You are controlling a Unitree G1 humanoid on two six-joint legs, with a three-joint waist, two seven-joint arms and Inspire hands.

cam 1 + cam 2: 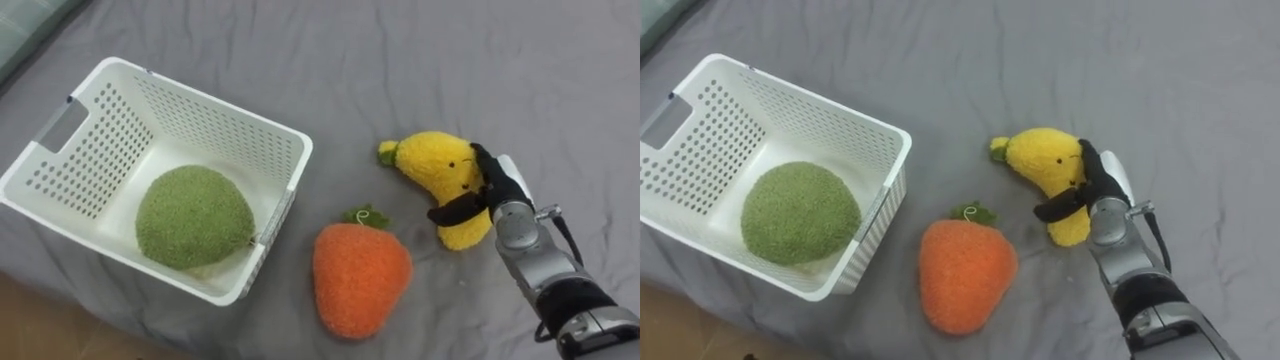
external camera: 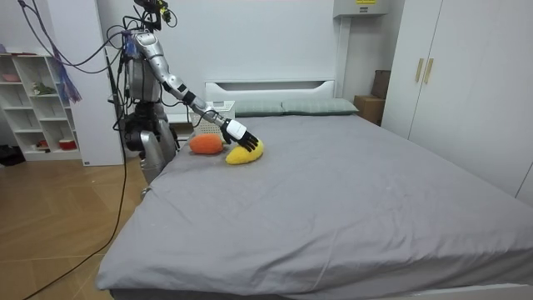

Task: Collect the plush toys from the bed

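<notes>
right hand: right hand (image 1: pixel 507 188) reaches in from the lower right of the eye views, dark fingers curled over the top of the yellow plush toy (image 1: pixel 438 168), thumb wrapped across its lower front, but it is open, not yet gripping the toy
yellow plush toy: banana-like shape with a green tip pointing left, lying on the bed (image 1: pixel 420 60), its right end between the fingers of the open hand
orange plush toy: orange plush toy (image 1: pixel 360 278) with a small green leaf on top lies flat on the sheet, just left of and below the yellow one, not touching it; no hand on it
basket: white perforated basket (image 1: pixel 90 150) sits on the bed at the left of the eye views, upright, with a cut-out handle in its far-left wall; its near right corner is close to the orange plush toy
green plush ball: green plush ball (image 1: pixel 192 215) rests inside the basket, against the near wall
bed: grey sheet, lightly wrinkled, with pillows (image 2: pixel 291 106) at the head
robot stance: in the room view it stands on the floor at the bed's side, near the head end, on the room view's left, one arm stretched out over the mattress to the yellow toy
room: open shelf (image 2: pixel 37 100) against the wall at the room view's left, wardrobe (image 2: pixel 466 75) at the room view's right
toys left on bed: yellow and orange ones are outside the basket; the green one is in it
</notes>
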